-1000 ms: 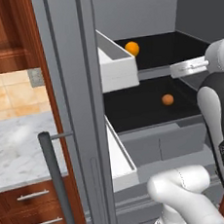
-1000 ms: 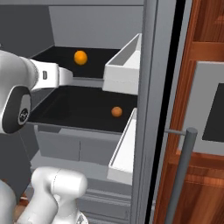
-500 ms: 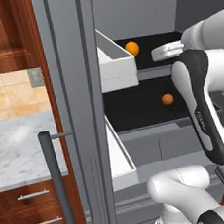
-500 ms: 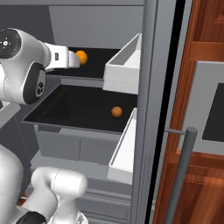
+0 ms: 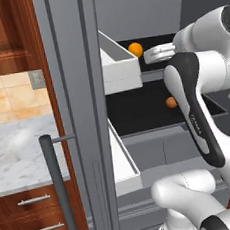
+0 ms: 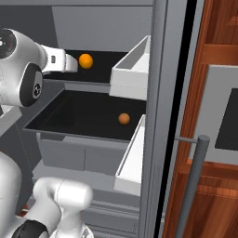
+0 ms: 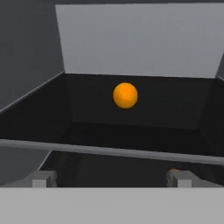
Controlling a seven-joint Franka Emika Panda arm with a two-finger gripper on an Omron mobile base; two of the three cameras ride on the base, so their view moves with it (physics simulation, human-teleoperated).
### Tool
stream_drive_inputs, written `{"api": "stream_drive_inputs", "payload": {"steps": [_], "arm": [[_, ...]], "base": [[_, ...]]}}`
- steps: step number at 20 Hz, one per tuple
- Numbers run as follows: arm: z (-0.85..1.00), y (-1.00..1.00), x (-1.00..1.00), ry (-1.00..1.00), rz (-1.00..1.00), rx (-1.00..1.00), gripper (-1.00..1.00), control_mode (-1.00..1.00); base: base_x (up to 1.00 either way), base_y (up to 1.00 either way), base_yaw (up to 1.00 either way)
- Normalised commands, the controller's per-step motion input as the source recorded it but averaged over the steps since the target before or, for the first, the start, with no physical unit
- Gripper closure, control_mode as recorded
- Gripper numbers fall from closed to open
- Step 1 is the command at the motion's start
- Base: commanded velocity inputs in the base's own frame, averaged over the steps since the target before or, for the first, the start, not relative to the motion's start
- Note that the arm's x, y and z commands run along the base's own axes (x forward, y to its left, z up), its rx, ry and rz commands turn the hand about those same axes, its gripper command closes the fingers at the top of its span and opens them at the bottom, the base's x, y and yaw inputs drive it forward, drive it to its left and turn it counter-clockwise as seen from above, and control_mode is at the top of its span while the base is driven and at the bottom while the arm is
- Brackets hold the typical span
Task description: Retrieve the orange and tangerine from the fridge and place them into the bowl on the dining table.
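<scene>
fridge (image 5: 74,91): I see matt grey, metal-like panels.
shelves (image 6: 79,114): I note flat, smooth matt black.
door bins (image 5: 118,69): I read smooth white plastic.
orange (image 7: 125,95): I find it smooth, faintly glossy.
counter (image 5: 20,152): I see polished white-grey marble.
cabinet (image 6: 218,46): I note reddish-brown varnished wood.

A home kitchen is shown: an opened fridge (image 5: 82,115), a marble worktop (image 5: 20,152), wooden drawers (image 5: 37,220) are seen.
</scene>
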Motion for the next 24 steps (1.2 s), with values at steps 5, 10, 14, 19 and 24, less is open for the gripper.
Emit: {"api": "stream_drive_inputs", "payload": {"steps": [5, 10, 14, 19, 24], "arm": [[-0.03, -0.07, 0.10, 0.00, 0.00, 0.04, -1.00, -1.00], [0.00, 0.00, 0.32, 0.02, 0.00, 0.00, -1.00, -1.00], [0.00, 0.00, 0.55, 0.04, 0.00, 0.00, -1.00, -1.00], [-0.05, 0.00, 0.61, 0.03, 0.00, 0.00, -1.00, -1.00], [-0.13, 0.00, 0.56, 0.00, 0.00, 0.00, -1.00, -1.00]], "base": [[0.00, 0.00, 0.00], [0.00, 0.00, 0.00], [0.00, 0.00, 0.00], [0.00, 0.00, 0.00], [0.00, 0.00, 0.00]]}}
